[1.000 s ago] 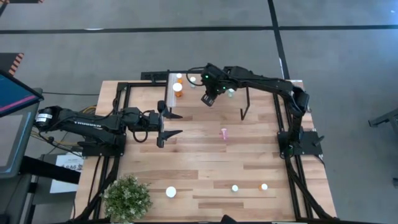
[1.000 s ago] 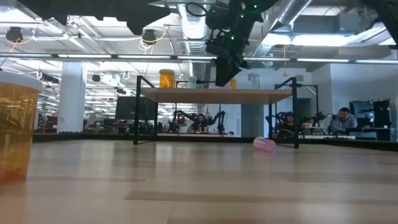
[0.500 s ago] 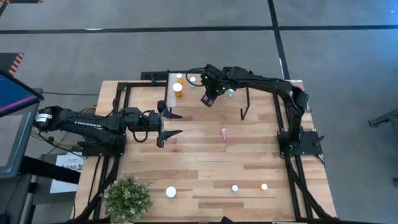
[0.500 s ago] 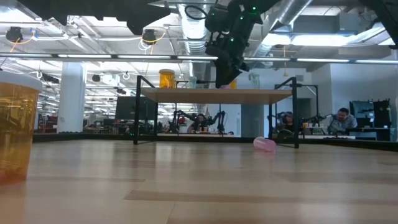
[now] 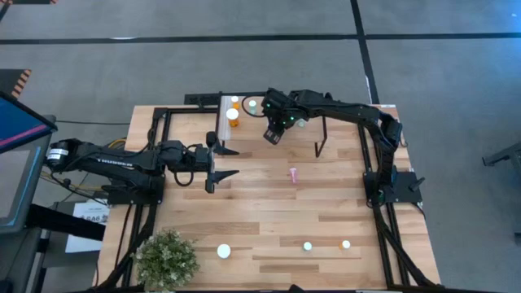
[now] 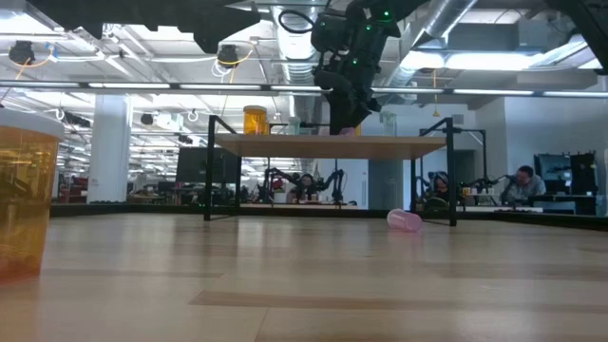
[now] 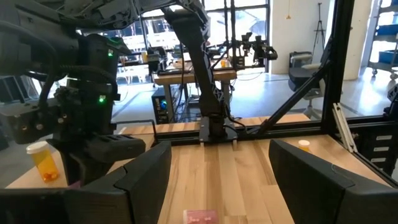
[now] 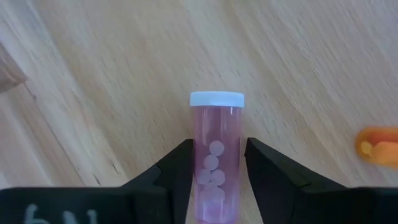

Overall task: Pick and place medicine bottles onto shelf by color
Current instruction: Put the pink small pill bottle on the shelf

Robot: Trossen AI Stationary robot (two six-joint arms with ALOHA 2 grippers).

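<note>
Right gripper (image 5: pixel 275 135) angled down over low light-wood shelf on black legs (image 6: pixel 328 145), part open around pink white-capped medicine bottle (image 8: pixel 215 155). Bottle seen best in right wrist view. Left gripper (image 5: pixel 225 162) spread apart, parked above worktop (image 5: pixel 269 207).

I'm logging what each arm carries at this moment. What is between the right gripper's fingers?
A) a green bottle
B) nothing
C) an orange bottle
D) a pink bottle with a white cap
D: in the right wrist view the right gripper has its two dark fingers part open on either side of a pink bottle with a white cap, on the shelf.
</note>
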